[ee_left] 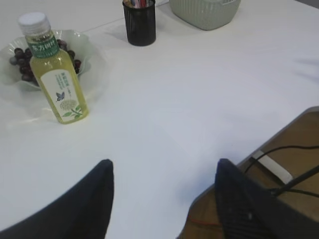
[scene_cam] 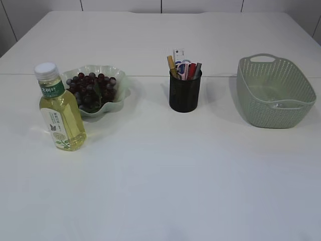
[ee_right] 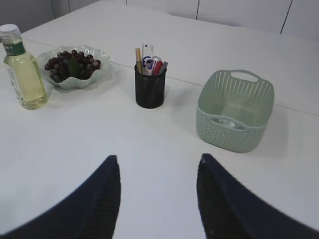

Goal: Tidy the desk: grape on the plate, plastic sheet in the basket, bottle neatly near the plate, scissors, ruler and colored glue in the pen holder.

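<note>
A dark grape bunch (scene_cam: 93, 88) lies on the pale green wavy plate (scene_cam: 120, 83) at the left. Just in front of the plate stands the bottle (scene_cam: 60, 113), upright, yellow liquid, white cap. The black mesh pen holder (scene_cam: 184, 95) holds scissors handles (scene_cam: 184, 68), a white ruler (scene_cam: 178, 53) and coloured sticks. A clear glinting sheet (ee_right: 227, 122) lies on the floor of the green basket (scene_cam: 271, 113). My left gripper (ee_left: 164, 163) hangs open above bare table near its edge. My right gripper (ee_right: 158, 158) is open too, empty, well short of the holder. Neither shows in the exterior view.
The table's near edge (ee_left: 279, 129) runs across the lower right of the left wrist view, with cables and brown floor beyond it. A seam (scene_cam: 150, 76) crosses the white tabletop behind the plate, holder and basket.
</note>
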